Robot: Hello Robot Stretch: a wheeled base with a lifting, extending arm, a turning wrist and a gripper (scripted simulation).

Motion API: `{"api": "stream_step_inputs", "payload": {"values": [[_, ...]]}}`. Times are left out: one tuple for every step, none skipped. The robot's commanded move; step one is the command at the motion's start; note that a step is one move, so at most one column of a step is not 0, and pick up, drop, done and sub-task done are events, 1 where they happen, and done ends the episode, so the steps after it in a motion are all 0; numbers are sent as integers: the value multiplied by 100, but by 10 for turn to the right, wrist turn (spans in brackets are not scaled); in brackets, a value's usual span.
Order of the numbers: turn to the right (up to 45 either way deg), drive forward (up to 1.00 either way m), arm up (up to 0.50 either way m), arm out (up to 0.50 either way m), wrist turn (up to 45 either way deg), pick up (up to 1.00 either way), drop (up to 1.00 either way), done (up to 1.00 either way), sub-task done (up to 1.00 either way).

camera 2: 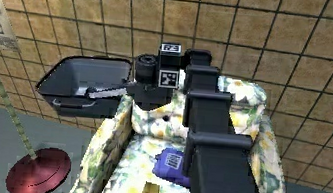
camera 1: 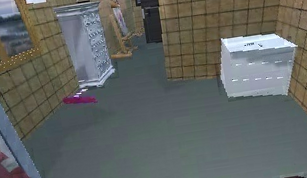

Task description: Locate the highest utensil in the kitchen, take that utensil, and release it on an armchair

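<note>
My arm (camera 2: 216, 139) reaches out over a floral armchair (camera 2: 256, 143) that stands against a tiled wall. The gripper (camera 2: 125, 91) is at the arm's far end, left of the two white marker squares (camera 2: 168, 65). A dark, deep pan-like utensil (camera 2: 70, 81) hangs at the fingers, off the armchair's left side and clear of the floor, so the gripper holds it. A small blue thing (camera 2: 172, 163) lies on the armchair's seat.
A dark red round base (camera 2: 40, 171) with a green cord stands on the floor left of the armchair. Ahead are a white dresser (camera 1: 87, 46), a low white cabinet (camera 1: 257, 63), a pink thing on the floor (camera 1: 79, 99) and a dark doorway (camera 1: 148, 7). Grey floor lies between them.
</note>
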Motion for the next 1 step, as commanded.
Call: {"api": "stream_step_inputs", "payload": {"values": [[0,0,0,0,450,0,0,0,0]]}}
